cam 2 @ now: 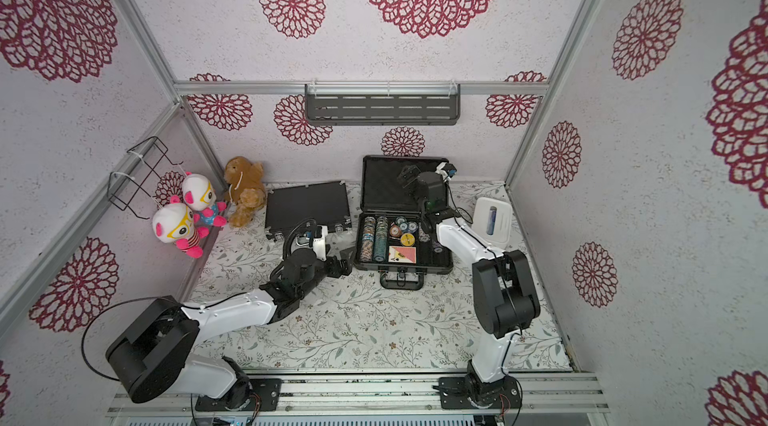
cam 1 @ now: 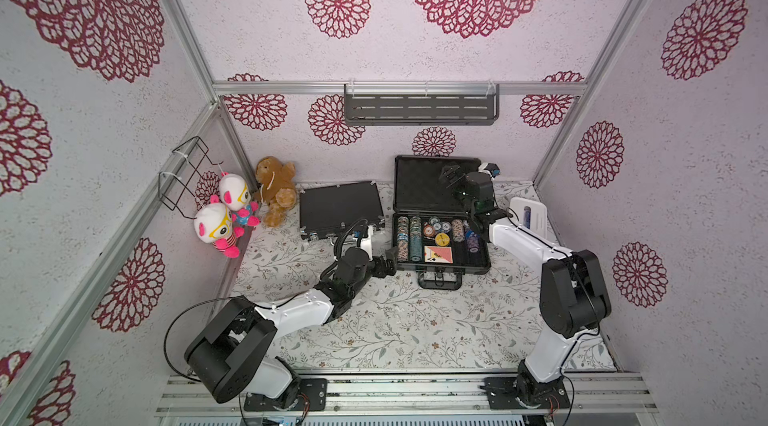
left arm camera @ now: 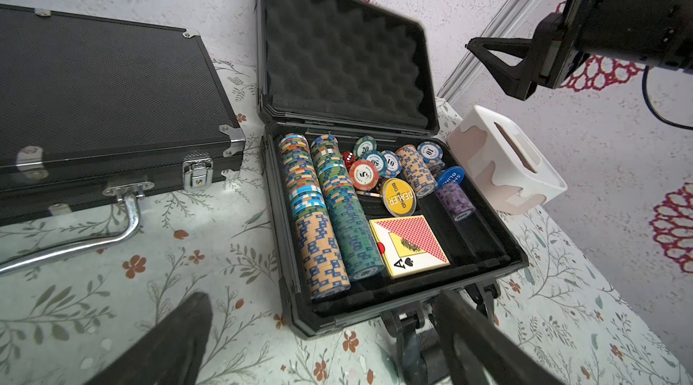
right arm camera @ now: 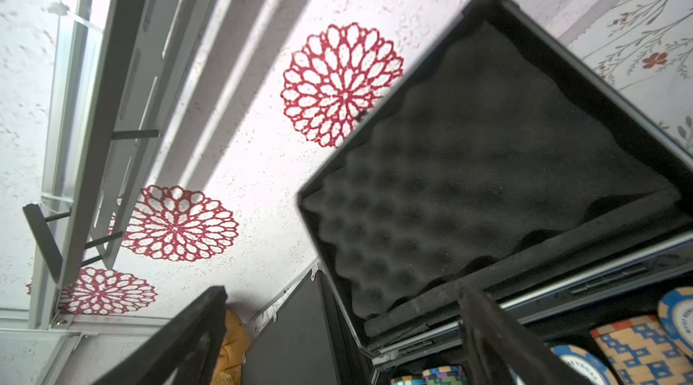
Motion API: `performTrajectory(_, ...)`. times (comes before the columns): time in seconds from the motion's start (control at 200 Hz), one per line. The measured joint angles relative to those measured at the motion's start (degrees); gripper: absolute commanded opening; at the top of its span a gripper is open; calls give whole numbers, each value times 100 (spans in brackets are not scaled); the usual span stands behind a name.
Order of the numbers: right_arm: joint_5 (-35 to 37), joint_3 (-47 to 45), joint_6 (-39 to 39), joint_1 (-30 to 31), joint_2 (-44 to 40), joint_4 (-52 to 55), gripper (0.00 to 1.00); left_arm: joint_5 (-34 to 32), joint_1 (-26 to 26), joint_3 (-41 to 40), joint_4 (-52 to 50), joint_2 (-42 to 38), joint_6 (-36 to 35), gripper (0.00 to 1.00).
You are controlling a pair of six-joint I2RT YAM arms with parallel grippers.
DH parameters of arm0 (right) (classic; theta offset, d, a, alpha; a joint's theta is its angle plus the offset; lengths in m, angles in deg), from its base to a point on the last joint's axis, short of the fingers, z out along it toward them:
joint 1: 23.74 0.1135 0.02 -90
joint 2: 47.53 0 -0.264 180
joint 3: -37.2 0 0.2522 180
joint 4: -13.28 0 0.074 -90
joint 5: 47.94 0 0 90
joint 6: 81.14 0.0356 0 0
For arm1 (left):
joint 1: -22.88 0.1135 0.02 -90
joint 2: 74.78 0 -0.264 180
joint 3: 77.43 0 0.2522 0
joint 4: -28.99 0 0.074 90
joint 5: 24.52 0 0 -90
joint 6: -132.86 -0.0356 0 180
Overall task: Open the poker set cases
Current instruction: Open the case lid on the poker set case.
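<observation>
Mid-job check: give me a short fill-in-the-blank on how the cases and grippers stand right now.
1. The thick case is ____, showing chips and a card deck.
2. The slim case is ____.
3. The left gripper and right gripper have open jaws and hold ____.
4. The tissue box sits beside the ____ case.

Missing words: open; closed; nothing; thick.

We see the thicker case (right arm camera: 487, 161) open, its foam-lined lid raised above poker chips (right arm camera: 633, 349); the slim black case (right arm camera: 288, 338) sits beside it, and our right gripper (right arm camera: 345, 291) holds its fingers (right arm camera: 187, 334) wide apart
</observation>
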Motion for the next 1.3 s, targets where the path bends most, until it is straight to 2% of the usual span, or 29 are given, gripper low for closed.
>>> performTrajectory(0.465, -201, -636, -337, -4, -271, 166, 99, -68, 0, 4, -31, 2, 0, 97)
performTrajectory(0.726, -448, -1362, -1528, 79, -859, 761, 99, -472, 15, 114, -396, 15, -63, 97)
performTrajectory(0.866, -321, -1845, -2267, 109, -1211, 1220, 99, -669, 116, 256, -579, 144, -50, 97)
performTrajectory(1.061, 66, -3397, -2782, 249, -2090, 1185, 99, -529, 350, 352, -752, 269, -136, 97)
performTrajectory(1.226, 90, -5547, -3136, 372, -3316, -66, 99, -17, 452, 389, -787, 424, -131, 97)
performTrajectory(1.301, -85, -6024, -3403, 372, -3644, -234, 99, 297, 553, 400, -785, 564, 63, 97)
